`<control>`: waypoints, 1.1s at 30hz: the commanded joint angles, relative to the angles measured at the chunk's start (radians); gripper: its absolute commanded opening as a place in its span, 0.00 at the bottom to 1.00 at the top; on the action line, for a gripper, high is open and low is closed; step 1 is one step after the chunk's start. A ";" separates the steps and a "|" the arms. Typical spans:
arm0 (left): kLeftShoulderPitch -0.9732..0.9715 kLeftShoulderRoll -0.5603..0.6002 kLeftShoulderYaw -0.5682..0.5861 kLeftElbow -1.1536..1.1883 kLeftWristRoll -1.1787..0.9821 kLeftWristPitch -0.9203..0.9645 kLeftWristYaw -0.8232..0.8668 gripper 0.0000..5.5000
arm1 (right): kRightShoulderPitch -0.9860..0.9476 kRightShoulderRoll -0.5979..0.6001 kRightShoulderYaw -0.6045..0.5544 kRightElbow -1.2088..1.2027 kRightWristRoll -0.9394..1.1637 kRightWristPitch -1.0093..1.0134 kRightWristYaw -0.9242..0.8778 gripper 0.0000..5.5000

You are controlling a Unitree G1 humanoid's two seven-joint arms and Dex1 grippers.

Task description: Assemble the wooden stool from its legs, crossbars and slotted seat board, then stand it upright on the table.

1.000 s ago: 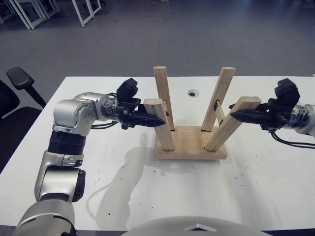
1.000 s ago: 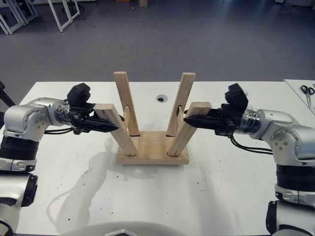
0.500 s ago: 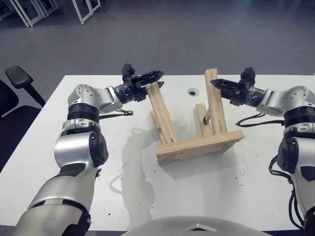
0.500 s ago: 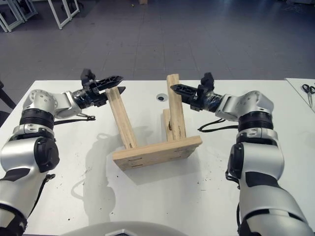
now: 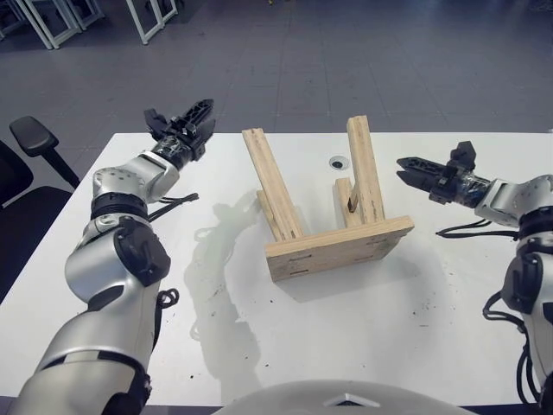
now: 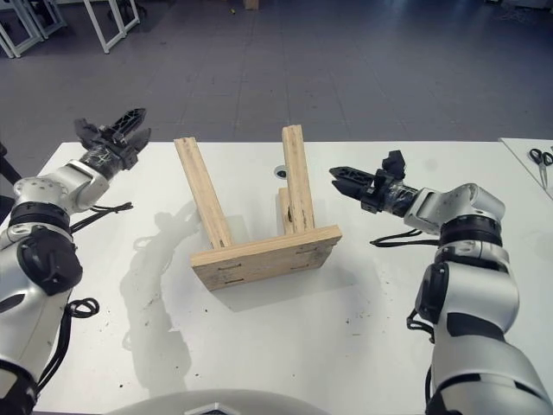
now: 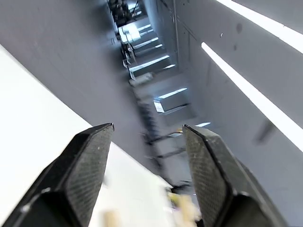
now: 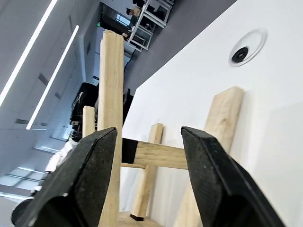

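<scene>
Left fingers (image 7: 90, 161): partly open, nothing between them. The left gripper (image 5: 179, 112) is raised near the far left corner of the table (image 5: 389, 346), well apart from the work

Right fingers (image 8: 208, 170): apart and empty. The right gripper (image 5: 404, 169) is near the stool's right side, pointing at it without touching. Beyond the tips we see a crossbar (image 8: 156, 156) and the legs

Wooden stool (image 5: 363, 207): assembled as far as we can tell, lying on its side mid-table. The seat board (image 5: 339, 249) stands on edge with its slotted face toward us, and the legs (image 5: 270, 177) run away toward the far edge

Step in hand, as we judge it: righting the stool. We would bring both grippers in together and clamp the two upper legs close to the seat board, where the joints should be stiffest. We would then swing the seat up over the feet at one even pace, so no leg is levered from its slot, and let go only when all four feet sit flat
</scene>
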 commanded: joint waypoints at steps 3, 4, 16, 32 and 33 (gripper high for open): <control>0.584 0.053 -0.365 -0.754 0.249 -0.294 -0.348 0.49 | 0.417 -0.052 0.058 -0.612 -0.157 -0.416 -0.028 0.45; 0.689 0.076 -0.378 -0.874 0.259 -0.322 -0.383 0.49 | 0.476 -0.080 0.067 -0.679 -0.173 -0.456 0.002 0.45; 1.038 0.212 -0.507 -1.375 0.288 -0.352 -0.527 0.66 | 0.685 -0.268 0.164 -0.949 -0.163 -0.506 0.283 0.46; 0.856 0.146 -0.749 -1.241 0.413 -0.266 -0.441 0.54 | 0.514 -0.155 0.384 -0.787 -0.262 -0.626 0.355 0.36; 0.844 0.155 -0.756 -1.222 0.413 -0.247 -0.453 0.53 | 0.519 -0.159 0.389 -0.795 -0.254 -0.629 0.382 0.35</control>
